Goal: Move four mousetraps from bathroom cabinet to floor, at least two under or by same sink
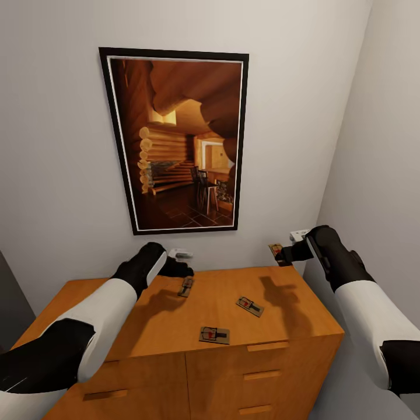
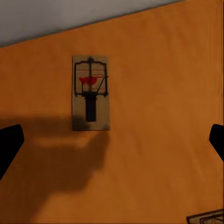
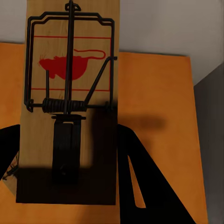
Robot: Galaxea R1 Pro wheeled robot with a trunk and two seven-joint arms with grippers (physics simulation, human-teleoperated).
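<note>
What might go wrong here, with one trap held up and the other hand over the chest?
The right gripper holds a mousetrap above the cabinet top's back corner; a slip might drop it behind. The left gripper, open over another mousetrap, could nudge it rather than grasp it.

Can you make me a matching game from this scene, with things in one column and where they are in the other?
Things:
1. right tool
2. left tool
3. picture
4. cabinet

Places or states:
A. hangs on the wall
B. bears three mousetraps on its top
C. holds a mousetrap above the cabinet
D. open above a lying mousetrap

Pairs: 1-C, 2-D, 3-A, 4-B
</note>
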